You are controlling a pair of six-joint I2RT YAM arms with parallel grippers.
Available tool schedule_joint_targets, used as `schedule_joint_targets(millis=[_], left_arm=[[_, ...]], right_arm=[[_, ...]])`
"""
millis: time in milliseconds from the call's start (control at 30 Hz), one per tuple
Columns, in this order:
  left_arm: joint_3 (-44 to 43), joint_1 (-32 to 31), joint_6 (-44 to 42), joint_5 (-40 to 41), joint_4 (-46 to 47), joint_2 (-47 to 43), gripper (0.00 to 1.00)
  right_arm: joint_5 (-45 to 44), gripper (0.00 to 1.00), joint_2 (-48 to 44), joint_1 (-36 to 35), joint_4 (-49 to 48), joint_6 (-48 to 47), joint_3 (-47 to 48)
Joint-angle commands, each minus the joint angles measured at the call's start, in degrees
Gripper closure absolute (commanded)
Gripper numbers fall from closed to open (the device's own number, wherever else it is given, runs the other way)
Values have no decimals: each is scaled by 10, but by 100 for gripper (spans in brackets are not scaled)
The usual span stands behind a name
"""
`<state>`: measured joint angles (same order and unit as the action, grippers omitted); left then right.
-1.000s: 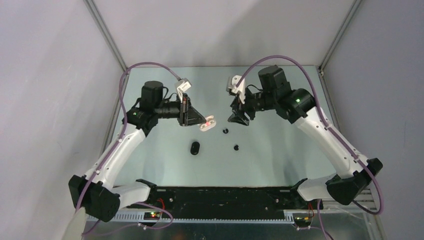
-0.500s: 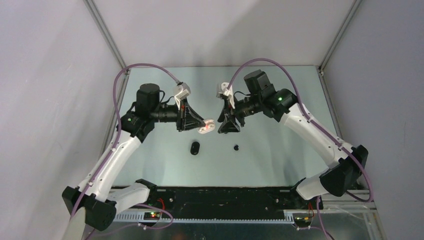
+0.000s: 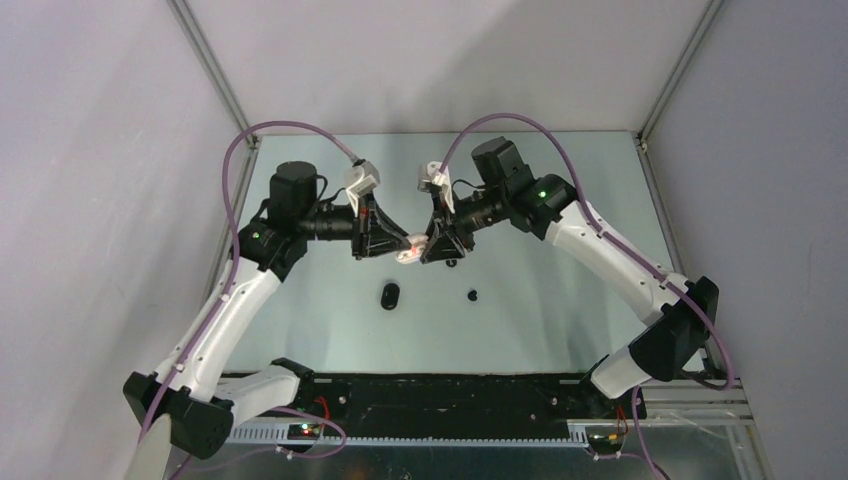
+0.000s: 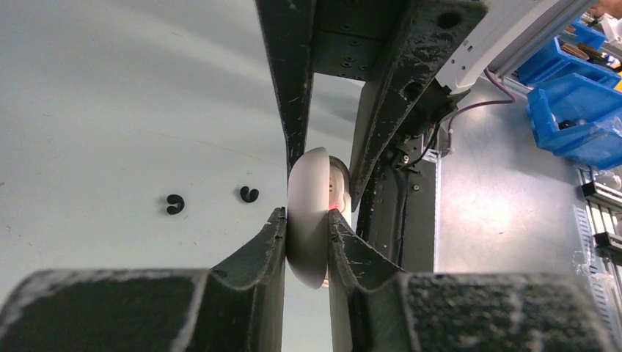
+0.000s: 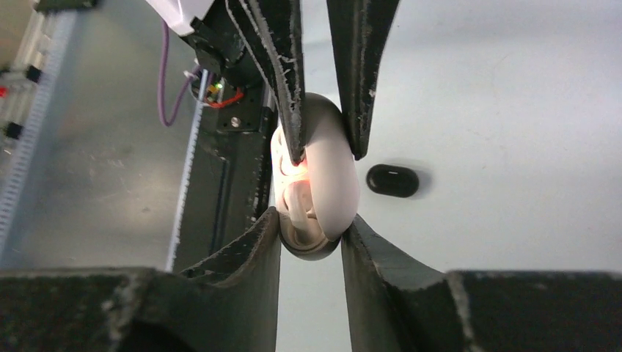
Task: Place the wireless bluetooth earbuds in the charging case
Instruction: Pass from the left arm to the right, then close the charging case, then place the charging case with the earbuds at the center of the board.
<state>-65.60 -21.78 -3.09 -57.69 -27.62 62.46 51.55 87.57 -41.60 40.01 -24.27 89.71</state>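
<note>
Step in hand: two-arm handling of the white case [image 4: 305, 183] at the centre of the top view, held above the table [image 3: 560, 230].

1. The left gripper [image 4: 306, 224] holds the white case clamped edge-on between its narrow jaws. Maintain this grip without added squeeze; the shell is smooth and rounded and is likely to slip sideways under more force.
2. The right gripper [image 5: 310, 227] stands astride the same case from the opposite side, its jaws half narrowed. Whether both fingers press on the shell cannot be told. Centre the jaws on the shell before any load is applied, and keep them clear of the left fingers.
3. The case appears open, with a red glow [image 5: 297, 169] inside. Bring the halves together squarely; a skewed push could pop the contents out.
4. The black charging case [image 3: 389, 295] lies untouched below centre in the top view. Two black earbuds [image 4: 174, 204] [image 4: 249, 193] lie loose on the table, outside it.
</note>
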Motion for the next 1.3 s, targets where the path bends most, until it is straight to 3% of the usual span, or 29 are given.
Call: schedule_joint_targets(millis=[0, 67, 133, 167, 233, 433, 533, 600, 733, 800, 900, 1067, 1267], left_arm=[[-23, -3, -6, -14, 10, 1, 100], [-26, -3, 3, -6, 10, 1, 98], [-29, -3, 15, 2, 10, 1, 82], [-30, -3, 22, 2, 10, 1, 69], [-33, -3, 27, -10, 10, 2, 57], [-25, -11, 42, -18, 11, -2, 37], [-19, -14, 18, 0, 10, -6, 35], [-16, -24, -18, 53, 10, -11, 36], [-13, -57, -96, 209, 10, -19, 38], [-14, -68, -130, 297, 10, -18, 38], [-20, -73, -169, 368, 9, -21, 29], [-6, -62, -177, 436, -23, -44, 10], [46, -58, -89, 487, -77, -48, 5]], right_arm=[[28, 73, 7, 6, -51, 47, 23], [33, 80, 8, 11, -59, 61, 21], [36, 85, 8, 15, -66, 73, 17], [37, 89, 8, 18, -69, 80, 16], [40, 94, 9, 24, -81, 101, 13], [55, 98, 19, 54, -142, 209, -2], [69, 97, 26, 73, -181, 277, -7], [87, 97, 32, 86, -221, 342, -15], [125, 98, 44, 109, -330, 482, -50], [130, 98, 46, 114, -344, 496, -63], [122, 98, 46, 125, -314, 477, -81], [-11, 98, 33, 167, -173, 358, -139], [-101, 98, 39, 274, -138, 316, -245]])
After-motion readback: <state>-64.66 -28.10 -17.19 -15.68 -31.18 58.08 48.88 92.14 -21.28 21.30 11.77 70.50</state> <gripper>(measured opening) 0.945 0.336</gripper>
